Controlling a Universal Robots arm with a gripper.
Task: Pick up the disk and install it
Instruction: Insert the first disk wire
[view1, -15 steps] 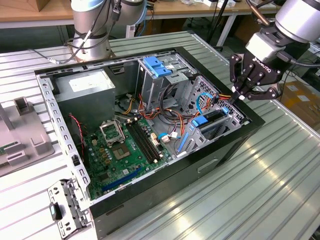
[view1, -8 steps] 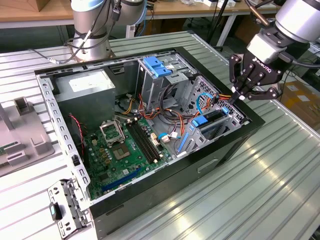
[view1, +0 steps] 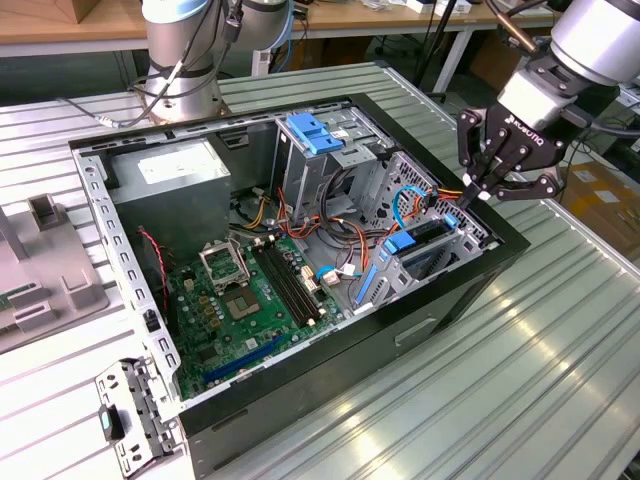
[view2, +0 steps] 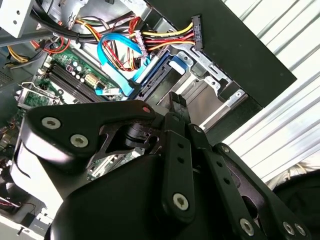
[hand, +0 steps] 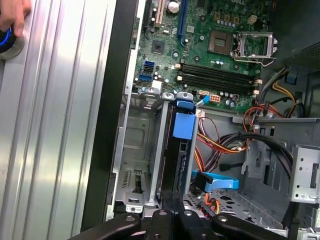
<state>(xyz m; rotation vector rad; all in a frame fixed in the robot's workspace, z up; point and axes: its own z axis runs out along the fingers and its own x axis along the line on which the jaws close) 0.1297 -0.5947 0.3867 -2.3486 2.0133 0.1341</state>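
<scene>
Where the open computer case (view1: 300, 395) sits on the ribbed metal worktop (view1: 530, 400), the disk (hand: 179, 165) stands on its edge in the metal bay (hand: 137, 145) at one corner of the case; a blue tab (hand: 182, 125) sits on the disk; the gripper (view1: 472, 196) hangs right over the disk's end with its jaws pressed together; I cannot tell if they touch it; the green motherboard (view1: 240, 305) lies flat beside the bay; a person's hand (hand: 11, 15) rests on a round button (hand: 7, 44).
</scene>
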